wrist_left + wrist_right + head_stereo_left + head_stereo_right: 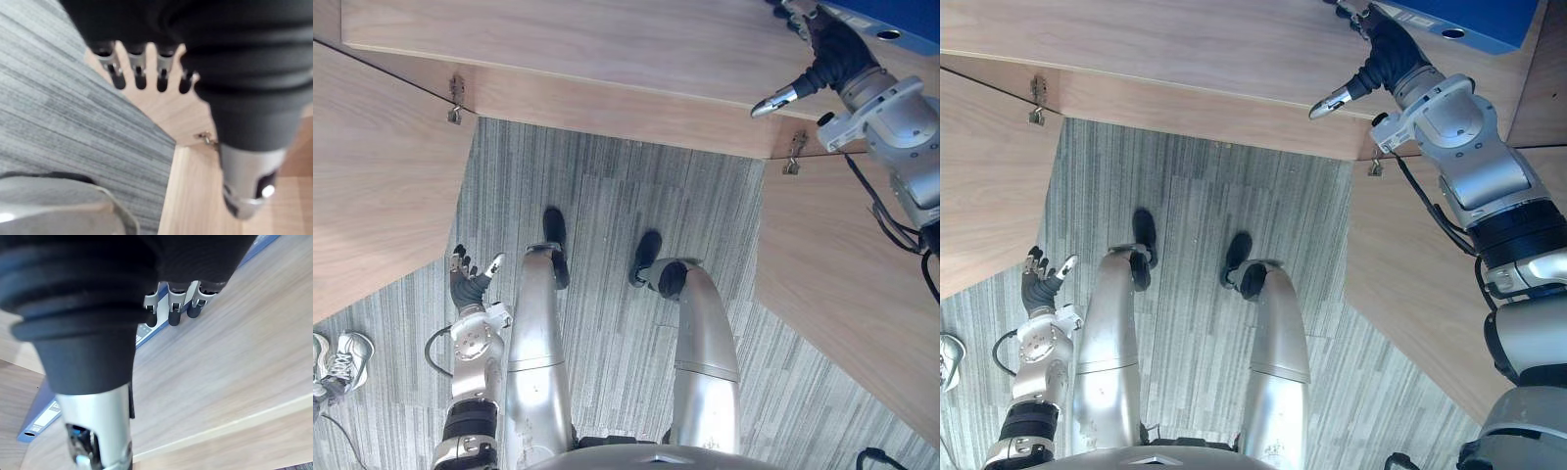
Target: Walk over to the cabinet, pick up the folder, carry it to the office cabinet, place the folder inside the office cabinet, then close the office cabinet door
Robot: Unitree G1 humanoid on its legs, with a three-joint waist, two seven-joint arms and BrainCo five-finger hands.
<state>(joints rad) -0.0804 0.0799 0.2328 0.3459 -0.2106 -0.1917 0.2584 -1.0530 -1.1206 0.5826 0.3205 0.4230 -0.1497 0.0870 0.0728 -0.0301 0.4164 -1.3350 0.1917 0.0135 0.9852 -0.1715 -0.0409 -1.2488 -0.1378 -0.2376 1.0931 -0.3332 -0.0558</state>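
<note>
The left hand (468, 286) hangs low beside the robot, over grey striped carpet (607, 215), its fingers loosely spread and holding nothing. At the left edge of the head views a person's white shoes (340, 360) stand on the carpet, partly cut off.

The carpet forms an open lane that narrows toward the cabinet, bounded by two wooden doors swung outward: the left door (372, 176) and the right door (842, 255), each on a metal hinge (456, 98) at the cabinet's front corner.

Beyond them a pale wooden shelf (607, 44) spans the width, its front edge bare. The right hand (1386, 49) reaches over the shelf's right end, fingers straight and thumb stuck out to the side, gripping nothing. The blue folder (1469, 22) lies flat on that shelf just to the right of the fingers; whether they touch it is hard to make out. The folder's far part is cut off by the frame.
</note>
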